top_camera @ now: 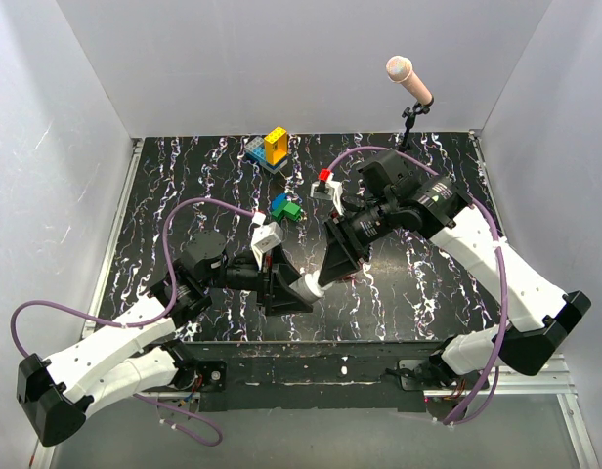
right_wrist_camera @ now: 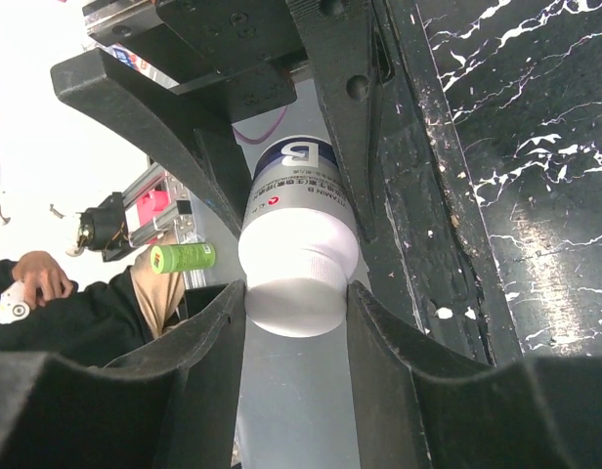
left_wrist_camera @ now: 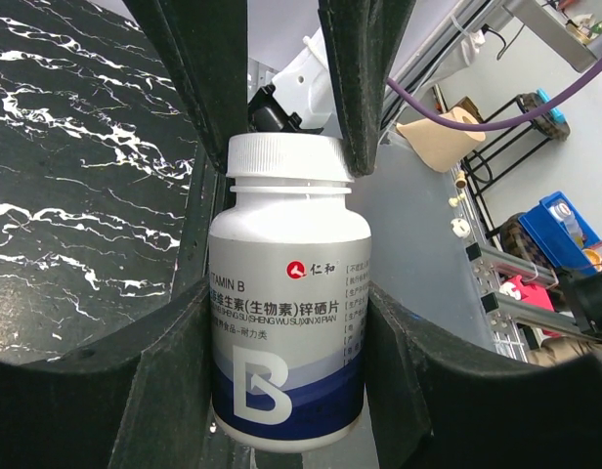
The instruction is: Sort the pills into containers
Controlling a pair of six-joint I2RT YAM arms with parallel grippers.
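Note:
A white pill bottle (top_camera: 309,287) with a blue "B" label and a white screw cap hangs between my two grippers above the near middle of the black marbled table (top_camera: 428,283). My left gripper (top_camera: 289,290) is shut on the bottle's body (left_wrist_camera: 286,293); its fingers (left_wrist_camera: 164,381) press both sides. My right gripper (top_camera: 332,264) is shut on the cap (right_wrist_camera: 296,283), its fingers (right_wrist_camera: 399,352) on either side; it also shows in the left wrist view (left_wrist_camera: 365,88). The brown pill box is mostly hidden by my right gripper. No loose pills can be made out for sure.
Yellow and blue toy blocks (top_camera: 272,147) stand at the back middle. Green and blue blocks (top_camera: 284,207) lie nearer. A small camera with a red top (top_camera: 325,181) sits on the right arm. A microphone (top_camera: 408,78) stands at the back right. White walls surround the table.

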